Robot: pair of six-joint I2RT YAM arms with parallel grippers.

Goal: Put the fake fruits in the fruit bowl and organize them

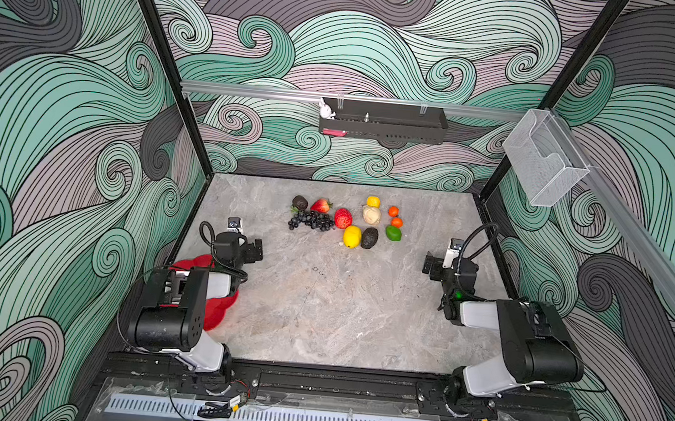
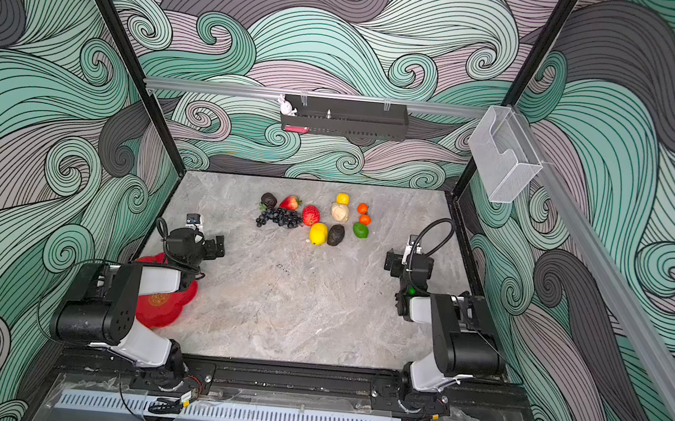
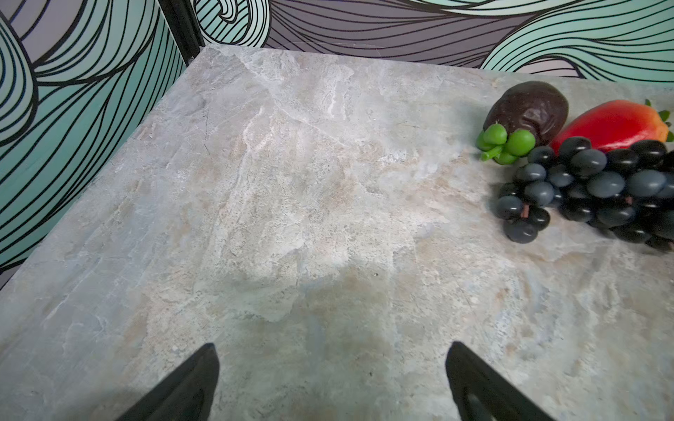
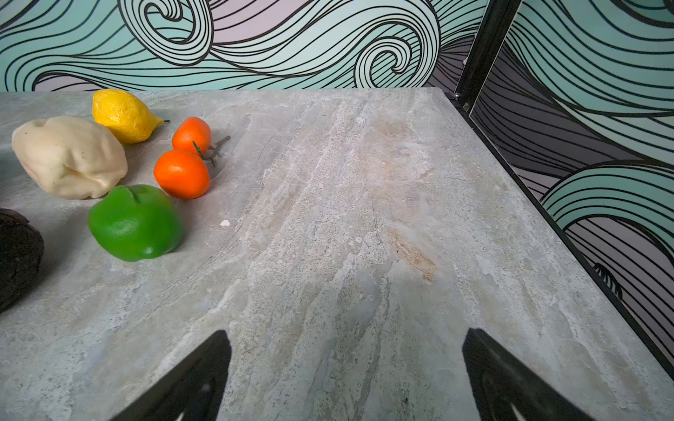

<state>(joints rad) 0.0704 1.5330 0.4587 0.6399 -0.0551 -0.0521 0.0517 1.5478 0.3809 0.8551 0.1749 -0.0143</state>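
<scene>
The fake fruits lie in a loose cluster at the far middle of the table: dark grapes (image 1: 313,220), strawberry (image 1: 321,206), red apple (image 1: 343,218), lemon (image 1: 352,236), avocado (image 1: 369,238), lime (image 1: 393,233), beige pear (image 1: 371,215) and two oranges (image 4: 181,174). The red fruit bowl (image 2: 160,308) sits at the near left, largely hidden under the left arm. My left gripper (image 1: 258,250) hovers open and empty, short of the grapes (image 3: 583,189). On the other side my right gripper (image 1: 427,265) is open and empty too, short of the lime (image 4: 135,223).
A black wall tray (image 1: 383,120) with a small white rabbit figure (image 1: 326,110) hangs on the back rail. A clear bin (image 1: 544,163) hangs on the right wall. Patterned walls and black frame posts close in the grey stone tabletop (image 1: 327,302).
</scene>
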